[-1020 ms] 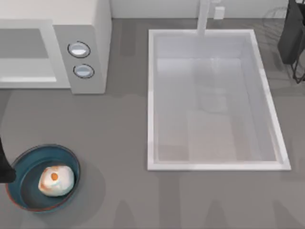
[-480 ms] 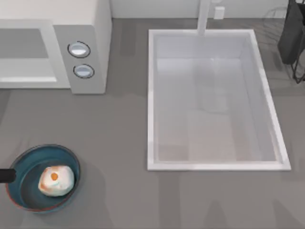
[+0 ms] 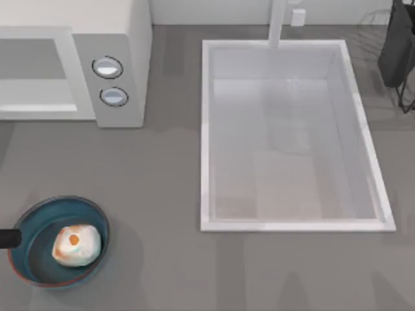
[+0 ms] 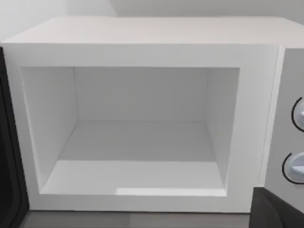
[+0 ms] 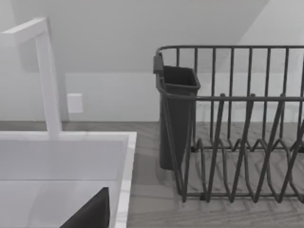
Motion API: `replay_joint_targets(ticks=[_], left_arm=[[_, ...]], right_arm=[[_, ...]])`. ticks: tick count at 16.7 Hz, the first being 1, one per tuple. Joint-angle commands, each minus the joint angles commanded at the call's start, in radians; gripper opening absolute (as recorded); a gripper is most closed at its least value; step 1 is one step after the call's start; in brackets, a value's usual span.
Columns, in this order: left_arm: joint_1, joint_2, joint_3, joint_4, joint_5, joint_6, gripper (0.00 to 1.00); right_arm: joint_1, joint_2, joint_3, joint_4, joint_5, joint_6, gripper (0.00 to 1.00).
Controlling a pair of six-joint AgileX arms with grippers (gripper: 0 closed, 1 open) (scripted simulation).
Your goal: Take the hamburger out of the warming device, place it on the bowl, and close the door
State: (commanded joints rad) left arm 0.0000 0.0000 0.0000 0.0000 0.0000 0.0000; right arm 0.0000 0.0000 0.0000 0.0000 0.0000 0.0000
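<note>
Your hamburger (image 3: 76,245) sits in the bowl (image 3: 39,223), right of the bowl's centre, and the bowl stands at the near left corner of the counter (image 3: 162,194). A dark piece of the left arm (image 3: 8,239) pokes in from the left edge of the top view and overlaps the bowl's left rim; you cannot tell from these pictures whether the left pincer is apart or together.

The warming device (image 3: 123,58) stands at the far left of the counter, its two knobs (image 3: 107,67) on the grey front panel. In the left wrist view you look straight into its cavity (image 4: 137,142), which is open and bare, with a thick white frame all round. A dark upright panel edge (image 4: 8,156) stands just beside the cavity's side frame; it may be the door, but you cannot tell for certain.

Between the bowl and the warming device lies a broad stretch of bare grey counter. To the right the sink basin (image 3: 207,129) takes up the middle, its raised white rim well apart from the bowl. A dark dish rack (image 5: 237,142) stands beyond the sink's far right corner. The right arm is parked near it; you cannot tell its pincer's state either.
</note>
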Motion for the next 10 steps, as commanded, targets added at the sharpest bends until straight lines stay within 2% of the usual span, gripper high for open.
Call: replay_joint_targets(ticks=[2,4,10], left_arm=[[0.003,0.001,0.002,0.000,0.003,0.000,0.00],[0.041,0.014,0.016,-0.002,0.041,0.000,0.00],[0.281,0.076,0.085,-0.010,0.282,0.001,0.00]], right_arm=[[0.000,0.000,0.000,0.000,0.000,0.000,1.00],[0.000,0.000,0.000,0.000,0.000,0.000,1.00],[0.000,0.000,0.000,0.000,0.000,0.000,1.00]])
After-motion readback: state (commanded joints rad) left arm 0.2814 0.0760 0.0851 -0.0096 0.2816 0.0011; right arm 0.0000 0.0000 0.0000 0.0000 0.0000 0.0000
